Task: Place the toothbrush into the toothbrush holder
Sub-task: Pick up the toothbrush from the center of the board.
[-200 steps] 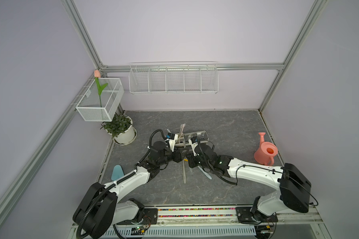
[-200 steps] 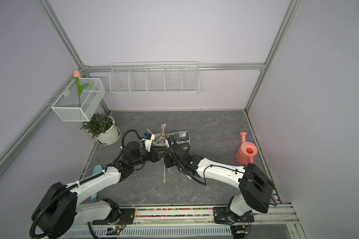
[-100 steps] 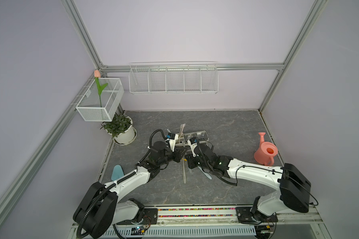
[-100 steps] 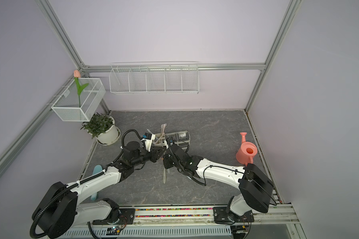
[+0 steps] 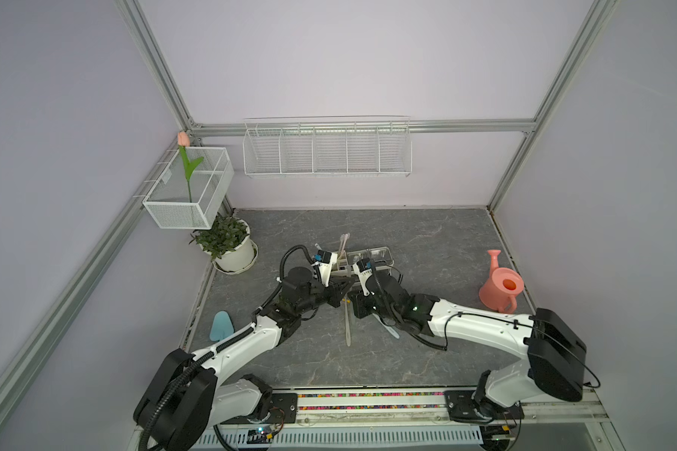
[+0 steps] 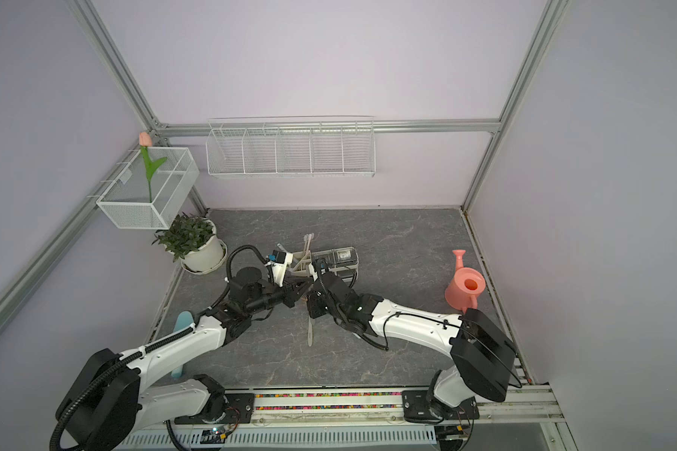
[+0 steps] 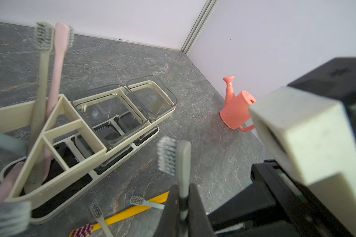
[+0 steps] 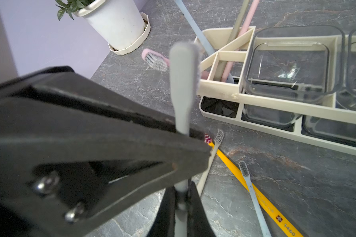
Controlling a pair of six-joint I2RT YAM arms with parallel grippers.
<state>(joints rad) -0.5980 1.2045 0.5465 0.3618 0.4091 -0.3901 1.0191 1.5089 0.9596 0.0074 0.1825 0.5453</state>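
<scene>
The left arm reaches in from seven o'clock and the right arm from five, meeting in the middle. The left gripper and right gripper both pinch one grey toothbrush, stacked close together.

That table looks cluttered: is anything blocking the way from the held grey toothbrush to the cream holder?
Nothing visible does. The grey toothbrush, gripped by the left gripper and right gripper, stands in open air beside the toothbrush holder. Loose toothbrushes lie flat lower down; others already lean inside it.
</scene>
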